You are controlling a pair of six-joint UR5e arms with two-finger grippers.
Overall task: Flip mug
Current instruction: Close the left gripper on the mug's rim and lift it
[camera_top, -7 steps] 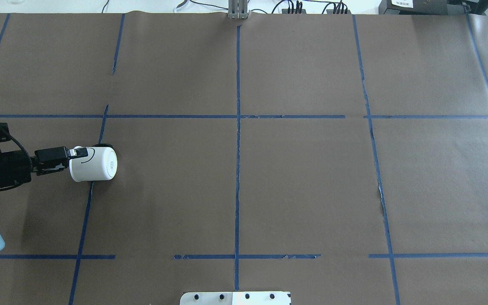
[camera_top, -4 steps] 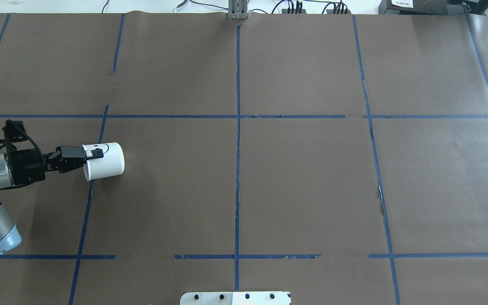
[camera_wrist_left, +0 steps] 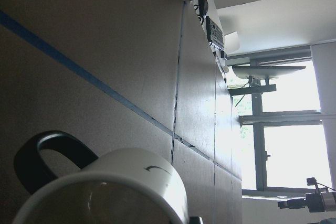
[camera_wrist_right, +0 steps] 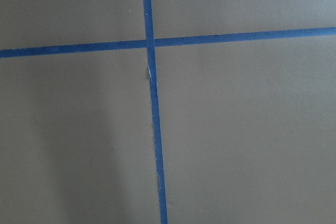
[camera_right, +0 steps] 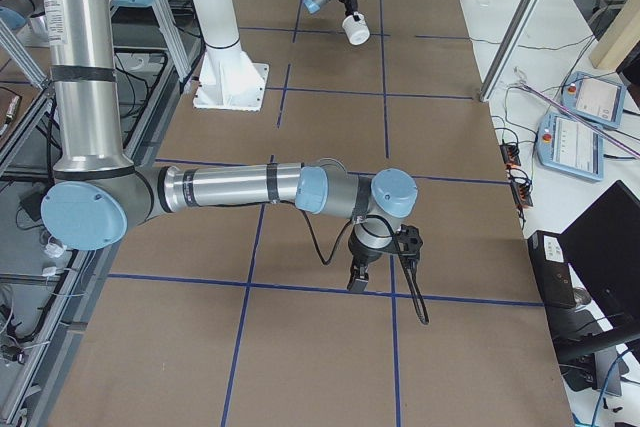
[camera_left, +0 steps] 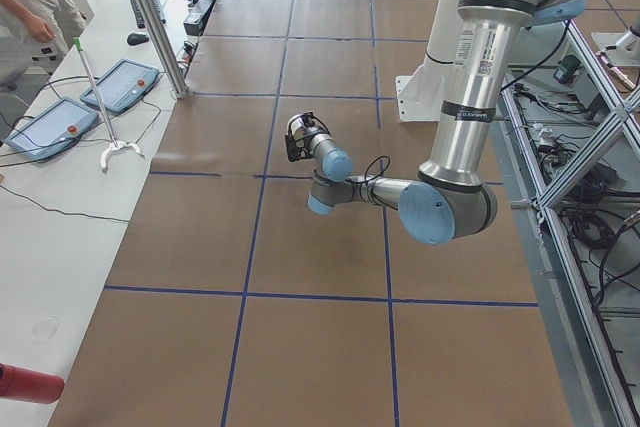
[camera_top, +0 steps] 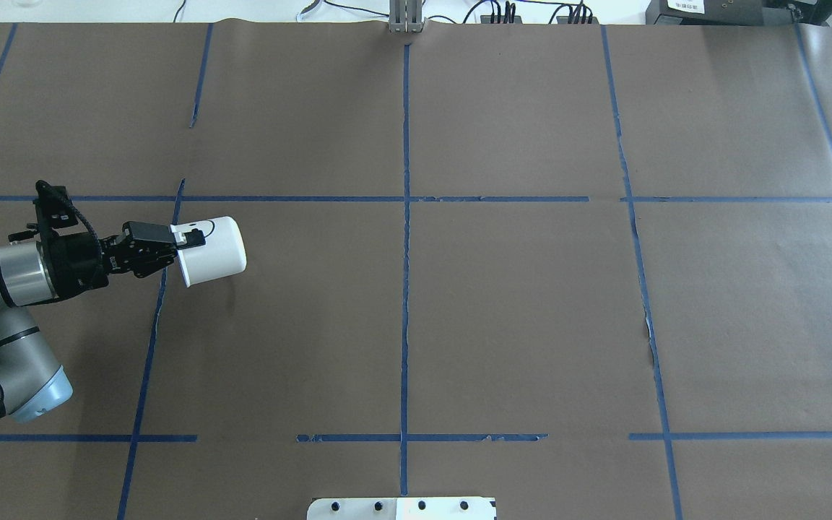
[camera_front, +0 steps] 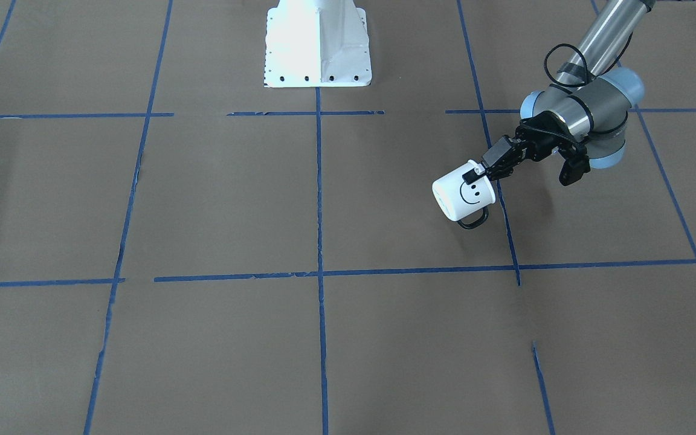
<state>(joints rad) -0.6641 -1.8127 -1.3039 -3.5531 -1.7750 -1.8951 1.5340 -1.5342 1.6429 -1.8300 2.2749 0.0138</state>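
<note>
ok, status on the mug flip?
Left tool shut on the mug at its rim. Mug tipped sideways, appears lifted off the table. Right tool over bare paper, open or shut unclear. No obstruction seen nearby.

From here I see both arms are silver tubes, the left arm (camera_front: 605, 33) and the right arm (camera_right: 220, 187), with pale blue caps on grey joints. The left pincer (camera_front: 478, 174) and the right pincer (camera_right: 357, 282) are black. A thin black cable (camera_front: 556, 47) loops beside the left wrist. The white base (camera_front: 318, 42) has small dark screw holes.
</note>
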